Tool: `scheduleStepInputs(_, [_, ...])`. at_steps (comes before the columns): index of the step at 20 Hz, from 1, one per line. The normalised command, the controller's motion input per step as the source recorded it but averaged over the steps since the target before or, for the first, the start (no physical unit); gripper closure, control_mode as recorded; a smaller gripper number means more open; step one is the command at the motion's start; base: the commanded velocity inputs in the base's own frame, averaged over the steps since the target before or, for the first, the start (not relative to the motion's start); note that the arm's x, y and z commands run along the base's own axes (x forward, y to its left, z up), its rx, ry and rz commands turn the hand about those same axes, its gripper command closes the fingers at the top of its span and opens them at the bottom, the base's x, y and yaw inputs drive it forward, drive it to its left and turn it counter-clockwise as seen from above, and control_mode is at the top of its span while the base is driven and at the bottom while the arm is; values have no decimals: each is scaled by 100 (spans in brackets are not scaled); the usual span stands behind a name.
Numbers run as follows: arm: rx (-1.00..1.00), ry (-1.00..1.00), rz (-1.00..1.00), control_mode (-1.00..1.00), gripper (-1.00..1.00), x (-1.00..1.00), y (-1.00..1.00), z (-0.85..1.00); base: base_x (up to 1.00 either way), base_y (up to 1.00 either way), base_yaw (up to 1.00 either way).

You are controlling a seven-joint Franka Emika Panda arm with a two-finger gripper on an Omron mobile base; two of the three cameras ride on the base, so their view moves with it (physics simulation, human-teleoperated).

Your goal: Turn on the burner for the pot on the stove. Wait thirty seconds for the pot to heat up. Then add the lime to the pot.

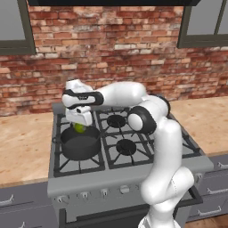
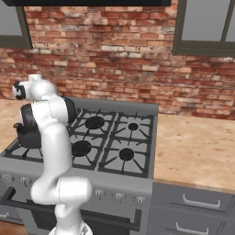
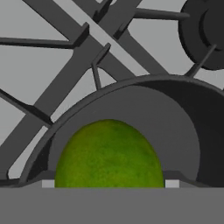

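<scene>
The grey stove [image 1: 133, 171] fills the middle of both base views. A dark grey pot [image 1: 80, 144] stands on its front left grate, and the burner under it is hidden. My gripper [image 1: 79, 124] hangs just above the pot's far rim, pointing down, shut on the bright green lime [image 1: 79, 128]. In the hand view the lime [image 3: 109, 153] spans the gap between my fingertips, with the pot's inside [image 3: 175, 131] right below it. From the right base view the arm covers most of the pot [image 2: 25, 135].
Other burners [image 1: 126, 146] sit bare to the right of the pot. A row of knobs [image 1: 104, 192] runs along the stove front. Wooden counter [image 1: 22, 147] flanks the stove on both sides, and a brick wall [image 1: 111, 53] rises behind it.
</scene>
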Motion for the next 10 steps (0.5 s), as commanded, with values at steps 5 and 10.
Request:
scheduleStepInputs(5, [0, 0, 0, -100, 100, 11, 10, -26, 0, 0, 0])
scheduleStepInputs(10, [3, 0, 0, -100, 100, -6, 1, -13, 0, 0, 0])
